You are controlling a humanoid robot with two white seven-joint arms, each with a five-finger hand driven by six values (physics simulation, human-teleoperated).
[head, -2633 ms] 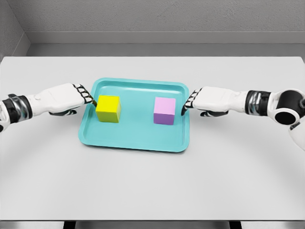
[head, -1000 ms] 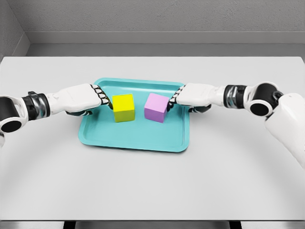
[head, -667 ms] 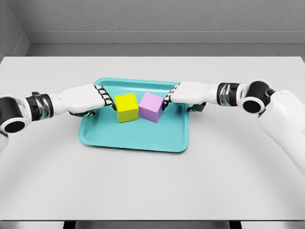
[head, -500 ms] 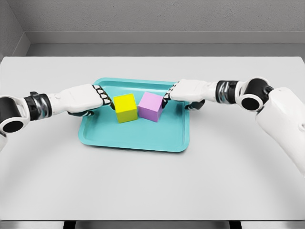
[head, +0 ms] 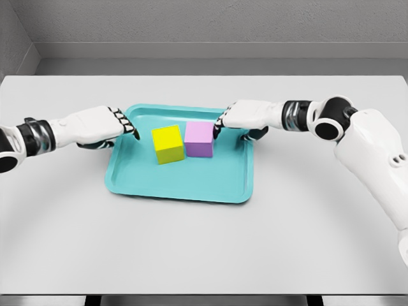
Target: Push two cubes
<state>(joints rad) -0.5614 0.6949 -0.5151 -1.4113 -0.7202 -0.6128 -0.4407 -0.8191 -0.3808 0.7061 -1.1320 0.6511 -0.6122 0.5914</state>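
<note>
A teal tray (head: 182, 188) sits on a grey table (head: 204, 248), its near rim bare, with two cubes side by side just behind the tray's middle. The yellow cube (head: 168, 144) stands slightly turned, its right edge meeting or all but meeting the pink cube (head: 199, 139); whether the two truly touch is hard to make out. The left hand (head: 95, 125) reaches in from the picture's left edge, where its arm is cut off, and hovers at the tray's left rim with fingers curled together and holding nothing; the yellow cube lies to the right of its dark fingertips (head: 132, 132), a clear gap of tray floor between them. The right hand (head: 242, 116) comes in over the tray's far right corner, fingers likewise curled and empty, hiding part of the rim beneath it. The pink cube lies just to the left of its fingertips (head: 217, 128), and contact between them cannot be told from this angle. The right arm's shoulder end runs out of frame at the right edge.
</note>
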